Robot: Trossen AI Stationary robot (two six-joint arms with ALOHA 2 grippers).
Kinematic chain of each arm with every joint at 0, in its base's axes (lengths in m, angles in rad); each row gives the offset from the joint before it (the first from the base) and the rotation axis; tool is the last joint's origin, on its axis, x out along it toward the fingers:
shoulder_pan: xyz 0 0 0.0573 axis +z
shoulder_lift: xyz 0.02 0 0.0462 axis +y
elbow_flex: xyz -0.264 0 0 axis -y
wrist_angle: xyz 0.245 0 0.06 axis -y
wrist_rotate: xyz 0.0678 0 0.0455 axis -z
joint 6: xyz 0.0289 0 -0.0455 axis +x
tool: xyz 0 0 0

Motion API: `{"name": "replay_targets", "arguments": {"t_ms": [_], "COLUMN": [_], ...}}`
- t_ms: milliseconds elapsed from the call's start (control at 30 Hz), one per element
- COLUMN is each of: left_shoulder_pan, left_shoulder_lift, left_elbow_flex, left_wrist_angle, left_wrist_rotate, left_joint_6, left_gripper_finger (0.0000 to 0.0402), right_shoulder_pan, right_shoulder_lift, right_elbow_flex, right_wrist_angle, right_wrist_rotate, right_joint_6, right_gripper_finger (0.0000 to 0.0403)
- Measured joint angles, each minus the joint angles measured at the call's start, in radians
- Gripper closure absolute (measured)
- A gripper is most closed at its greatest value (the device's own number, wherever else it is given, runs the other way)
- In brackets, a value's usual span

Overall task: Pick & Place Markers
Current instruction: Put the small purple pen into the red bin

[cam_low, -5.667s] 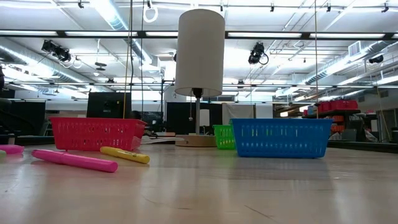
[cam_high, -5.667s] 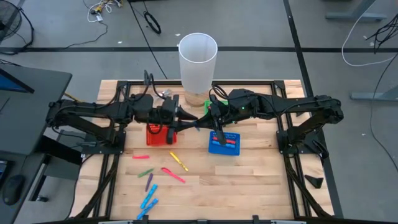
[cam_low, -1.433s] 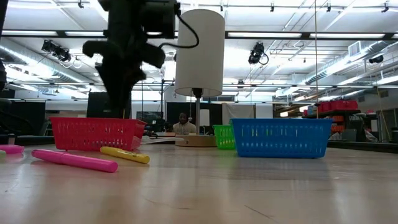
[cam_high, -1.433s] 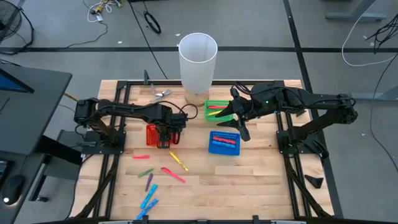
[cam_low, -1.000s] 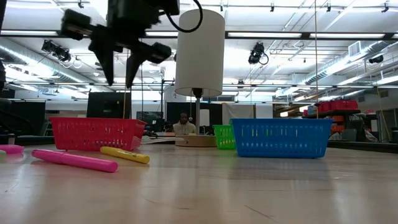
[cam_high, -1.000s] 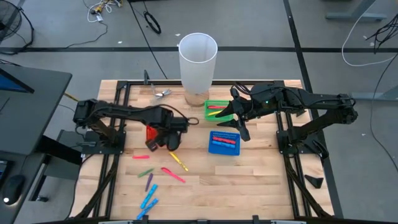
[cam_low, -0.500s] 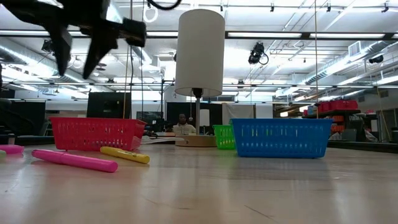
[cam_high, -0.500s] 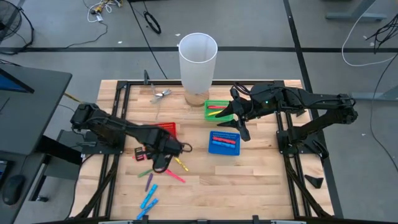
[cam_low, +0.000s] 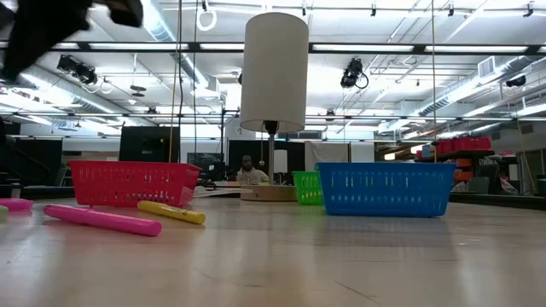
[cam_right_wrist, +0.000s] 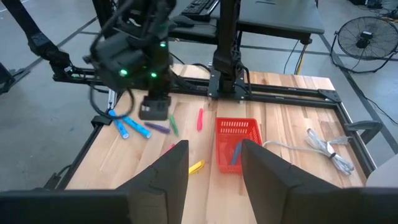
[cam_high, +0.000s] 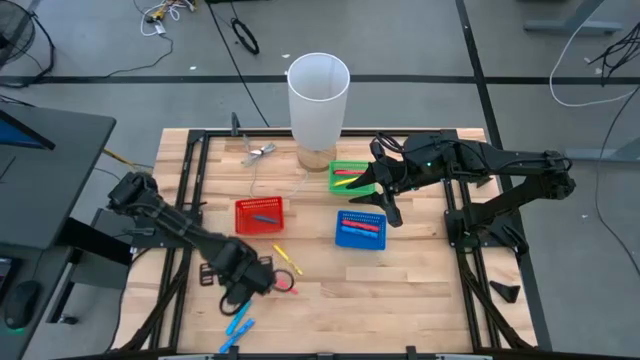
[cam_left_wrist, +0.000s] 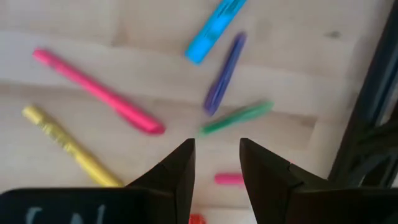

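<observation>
Loose markers lie flat on the wooden table near its front left: two pink ones (cam_left_wrist: 99, 93), a yellow one (cam_left_wrist: 68, 146), two light blue ones (cam_left_wrist: 214, 28), a purple one (cam_left_wrist: 224, 71) and a green one (cam_left_wrist: 236, 118). My left gripper (cam_high: 243, 283) hangs above them pointing down, open (cam_left_wrist: 216, 146), with nothing between its fingers. The red basket (cam_high: 260, 215) holds a blue marker. My right gripper (cam_high: 384, 200) waits raised over the green basket (cam_high: 348, 175) and blue basket (cam_high: 360, 228), open (cam_right_wrist: 214, 146) and empty.
A tall white cylinder (cam_high: 318, 95) stands at the table's far edge, behind the baskets. A bundled white cord (cam_high: 258, 152) lies at the far left. A black frame (cam_high: 185, 180) borders the table on both sides. Bare wood (cam_high: 400, 285) lies at the near right.
My left gripper has swung from beside the red basket toward the table's near edge, rolling as it went, and now hangs over the loose markers. The red basket now shows uncovered.
</observation>
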Motion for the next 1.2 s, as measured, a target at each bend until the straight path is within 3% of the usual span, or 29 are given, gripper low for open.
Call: {"name": "replay_targets", "arguments": {"t_ms": [400, 767, 1200], "left_shoulder_pan": [-0.104, -0.162, -0.163], "left_shoulder_lift": [0.037, 0.048, 0.048], "left_elbow_flex": [-0.006, -0.196, -0.286], "left_wrist_angle": [0.065, 0.216, 0.400], "left_wrist_rotate": [0.057, 0.017, 0.016], "left_joint_6": [-0.092, -0.084, -0.033], "left_gripper_finger": [0.0271, 0.0271, 0.0271], "right_shoulder_pan": [0.000, 0.000, 0.000], "right_shoulder_lift": [0.000, 0.000, 0.000], "right_elbow_flex": [0.000, 0.000, 0.000], "right_wrist_angle": [0.000, 0.000, -0.003], "right_wrist_rotate": [0.000, 0.000, 0.000], "right_joint_6": [0.002, 0.048, 0.052], "right_gripper_finger": [0.0256, 0.0256, 0.0256]}}
